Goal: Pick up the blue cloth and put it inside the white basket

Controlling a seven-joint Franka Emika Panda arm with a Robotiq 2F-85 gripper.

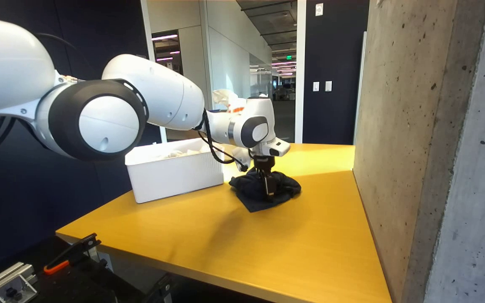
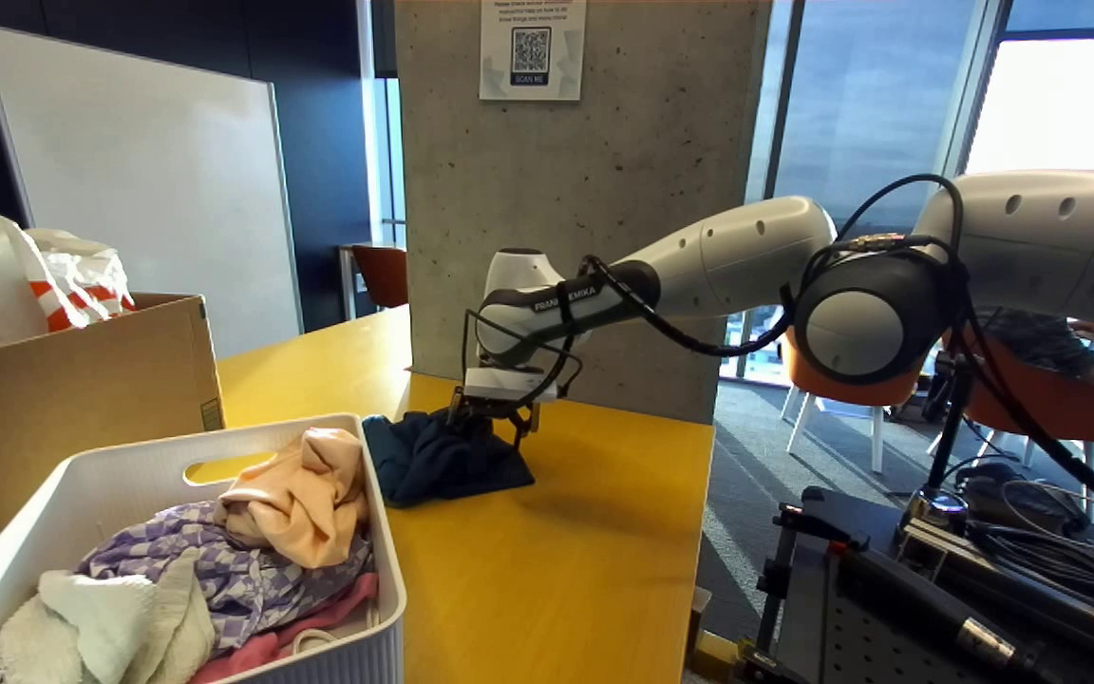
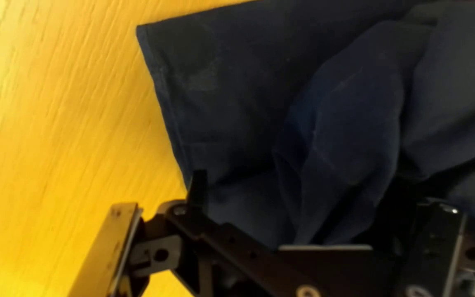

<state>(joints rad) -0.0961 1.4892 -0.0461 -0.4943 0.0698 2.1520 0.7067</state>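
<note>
Dark blue cloth (image 1: 249,196) lies crumpled on the yellow wood-grain table (image 1: 318,244), just outside the white ribbed basket (image 1: 179,179), which holds a peach cloth (image 2: 305,496) and a purple checkered cloth (image 2: 241,565). The gripper (image 3: 311,200) points down into the blue folds, fingers spread apart with fabric between them.

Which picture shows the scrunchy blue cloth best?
The wrist view: the blue cloth fills much of it, so its folds show up close, though parts run out of the picture. Both exterior views show it smaller, heaped on the table, partly behind the gripper.
</note>
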